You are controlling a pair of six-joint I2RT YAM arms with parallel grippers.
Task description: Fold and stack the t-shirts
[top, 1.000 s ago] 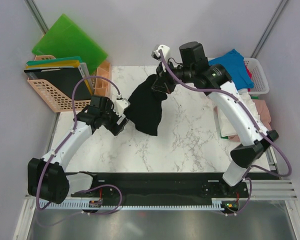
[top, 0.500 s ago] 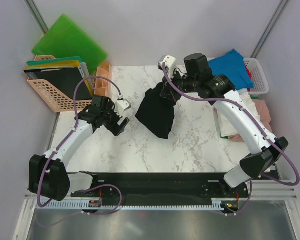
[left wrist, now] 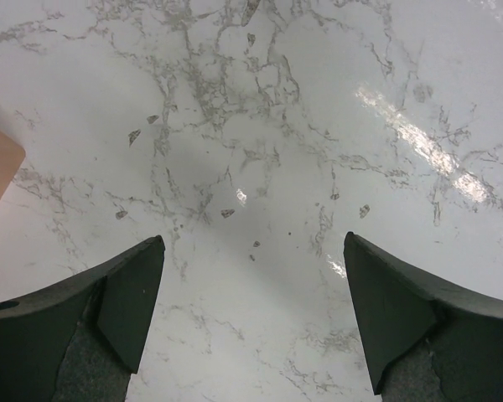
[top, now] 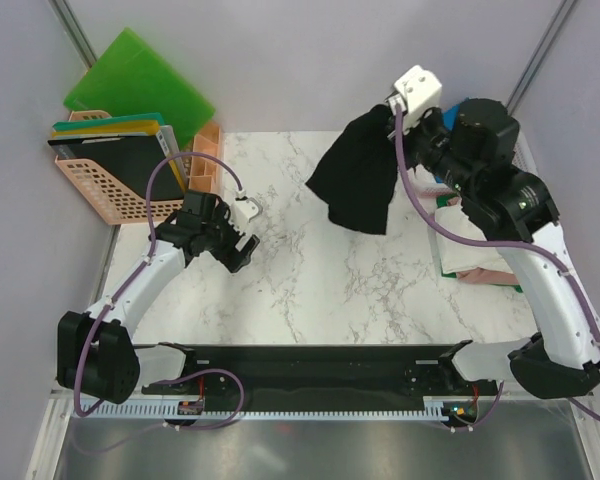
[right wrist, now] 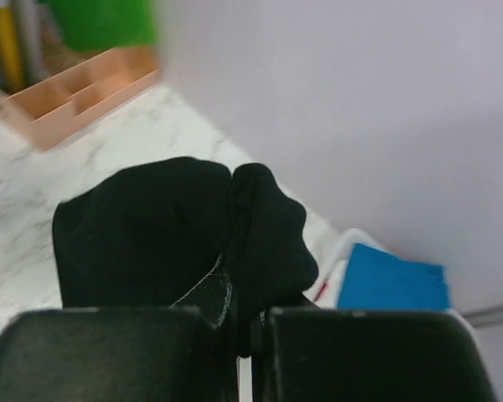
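My right gripper (top: 388,118) is shut on the black t-shirt (top: 358,172) and holds it bunched and hanging above the back right of the marble table (top: 310,280); in the right wrist view the black cloth (right wrist: 184,239) is pinched between the jaws. My left gripper (top: 242,245) is open and empty, low over bare marble at the left; its fingertips (left wrist: 138,285) stand wide apart. A bright blue t-shirt (top: 458,128) lies in the white basket (top: 515,150) at the back right. Pink and white shirts (top: 480,250) are piled at the table's right edge.
A peach basket (top: 105,185) with flat boards stands at the back left, with a bright green plastic board (top: 135,80) behind it. A small peach tray (top: 205,155) sits at the table's back left corner. Grey walls close in the back and sides.
My right gripper has lifted the black t-shirt up and to the right, from the table's middle to the back right. My left gripper stayed open at the left.
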